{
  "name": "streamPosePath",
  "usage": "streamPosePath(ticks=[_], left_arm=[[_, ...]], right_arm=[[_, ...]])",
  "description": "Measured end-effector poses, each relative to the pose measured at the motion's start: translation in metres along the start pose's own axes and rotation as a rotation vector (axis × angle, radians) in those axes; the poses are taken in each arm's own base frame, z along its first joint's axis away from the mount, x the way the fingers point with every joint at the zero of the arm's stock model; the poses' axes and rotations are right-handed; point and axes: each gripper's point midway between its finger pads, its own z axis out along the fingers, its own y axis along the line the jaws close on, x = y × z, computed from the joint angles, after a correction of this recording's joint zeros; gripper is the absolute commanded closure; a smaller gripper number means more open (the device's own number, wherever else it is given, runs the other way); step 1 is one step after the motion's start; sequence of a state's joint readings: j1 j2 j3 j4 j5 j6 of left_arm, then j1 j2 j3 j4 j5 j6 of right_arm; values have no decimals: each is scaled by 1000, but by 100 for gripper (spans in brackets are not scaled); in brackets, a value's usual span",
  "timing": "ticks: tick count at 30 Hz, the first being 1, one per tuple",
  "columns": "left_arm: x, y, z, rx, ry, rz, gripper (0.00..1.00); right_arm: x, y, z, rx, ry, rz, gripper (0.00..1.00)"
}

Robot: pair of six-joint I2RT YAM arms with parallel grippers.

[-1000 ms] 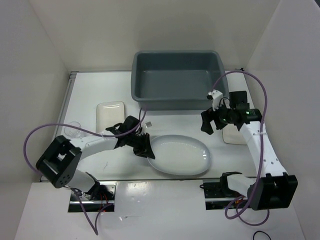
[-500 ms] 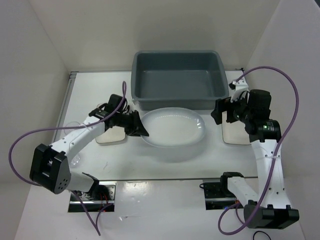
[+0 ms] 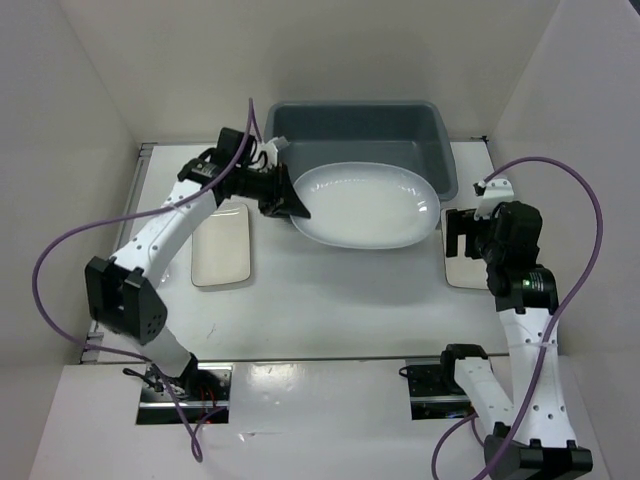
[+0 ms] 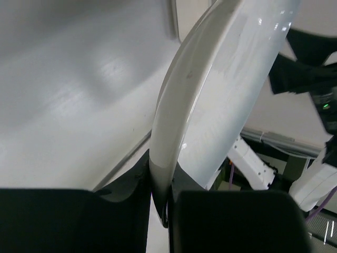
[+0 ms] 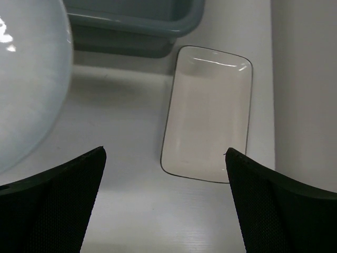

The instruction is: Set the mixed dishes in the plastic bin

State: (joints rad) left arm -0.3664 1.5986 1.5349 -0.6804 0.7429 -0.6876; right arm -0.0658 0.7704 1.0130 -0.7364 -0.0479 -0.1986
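A large white oval platter (image 3: 370,205) hangs in the air, partly over the near wall of the dark grey plastic bin (image 3: 355,135). My left gripper (image 3: 287,197) is shut on the platter's left rim. In the left wrist view the platter (image 4: 210,79) stands edge-on, pinched in the left gripper (image 4: 163,203). A cream rounded-rectangle plate (image 3: 222,245) lies on the table at the left. A second plate (image 5: 210,113) lies at the right. My right gripper (image 5: 165,152) hovers open above its near end, holding nothing. From above, the right gripper (image 3: 462,238) covers part of this plate (image 3: 462,272).
The bin (image 5: 137,26) sits at the back of the white table, and its inside holds nothing. White walls close in the left, back and right sides. The left arm's purple cable (image 3: 70,250) loops out over the table's left part.
My left arm has lifted the platter off the table's middle and carried it back and up to the bin's front edge. My right arm has drawn back to the right, over the right plate.
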Motion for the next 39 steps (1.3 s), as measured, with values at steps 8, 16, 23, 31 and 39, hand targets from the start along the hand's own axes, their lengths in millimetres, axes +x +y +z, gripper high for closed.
streamPosePath(ticks=[8,16,23,31,39], left_arm=[[-127,-16,24,12,-105,83,100],[-208,15,46,40,-222,100,100],[-214,110,104,-27,-158,-82,100],[-197,171,172,-82,-107,-200,100],[-205,168,188,-14,-131,-207,100]], right_arm=[[6,-36,7,220,-24,23,2],[14,-57,-9,372,-160,50,2],[-4,-60,-36,405,-319,71,2],[1,-60,-30,406,-312,69,2],[1,-56,-28,382,-311,53,2]])
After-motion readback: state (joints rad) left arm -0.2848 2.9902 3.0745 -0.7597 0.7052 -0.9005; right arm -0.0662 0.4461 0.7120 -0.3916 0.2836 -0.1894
